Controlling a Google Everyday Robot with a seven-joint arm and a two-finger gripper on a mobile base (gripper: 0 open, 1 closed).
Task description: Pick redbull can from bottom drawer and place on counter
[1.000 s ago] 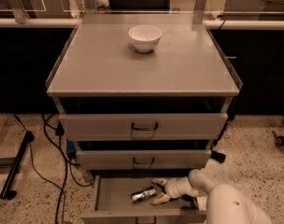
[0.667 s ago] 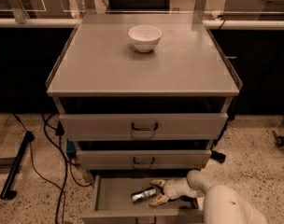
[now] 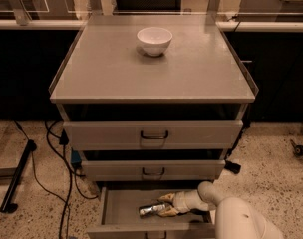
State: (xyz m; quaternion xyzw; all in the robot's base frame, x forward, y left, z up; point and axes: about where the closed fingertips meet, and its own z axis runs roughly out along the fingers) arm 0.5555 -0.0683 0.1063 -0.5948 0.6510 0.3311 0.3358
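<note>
The bottom drawer (image 3: 122, 209) is pulled open at the foot of the grey cabinet. The redbull can (image 3: 150, 210) lies on its side on the drawer floor, silver with dark patches. My gripper (image 3: 165, 205) reaches into the drawer from the right on a white arm. Its two tan fingers are spread, one behind the can's right end and one in front of it. The counter (image 3: 191, 73) is the flat grey top of the cabinet.
A white bowl (image 3: 154, 40) stands on the counter near its back. The two upper drawers (image 3: 153, 134) are nearly shut. Black cables (image 3: 57, 158) and a dark stand leg (image 3: 17, 180) lie on the speckled floor at the left. A wheel (image 3: 299, 149) sits at the right.
The gripper has edged slightly left toward the can. The can has turned slightly.
</note>
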